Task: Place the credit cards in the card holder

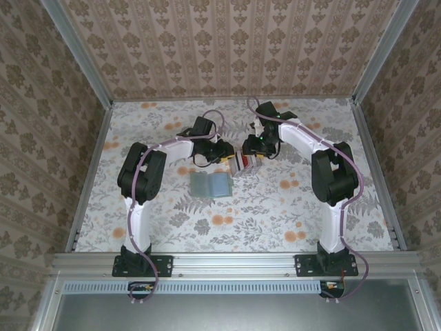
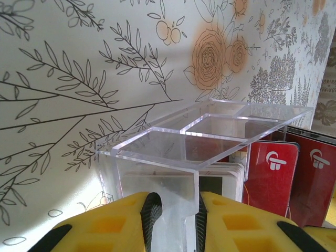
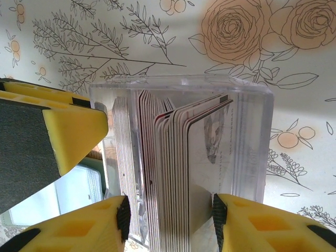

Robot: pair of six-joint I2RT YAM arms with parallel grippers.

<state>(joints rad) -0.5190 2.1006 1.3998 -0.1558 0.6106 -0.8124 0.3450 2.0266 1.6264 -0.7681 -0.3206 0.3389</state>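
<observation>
- Credit cards (image 3: 178, 157), thin rectangles in red, white and darker tones, stand on edge in the compartments of a clear acrylic box (image 2: 210, 126). The box sits mid-way across the flower-printed table (image 1: 275, 214), between the two arms.
- The left gripper (image 2: 173, 220), with yellow fingers and black pads, is part open, with its fingertips against the outside of the box. The likely reason is to pin the light box down, so it neither lifts nor slides when cards are drawn out.
- The right gripper (image 3: 170, 223) reaches in from the opposite side. Its pads are closing towards the two outer faces of a bundle of cards that stick up from the box. It does not hold any cards yet.
- The card holder (image 1: 212, 185), a flat grey-green rectangular sleeve, lies on the table just beside the box, on its near side towards the left arm. Neither gripper is on it.
- Whether the holder touches the box, or already contains a card, cannot be told.
- The step in hand appears to be drawing cards up out of the box, with the holder lying close by for a short carry.
- The cards are packed tightly, so neighbours of the bundle could be dragged up with it or tip over.
</observation>
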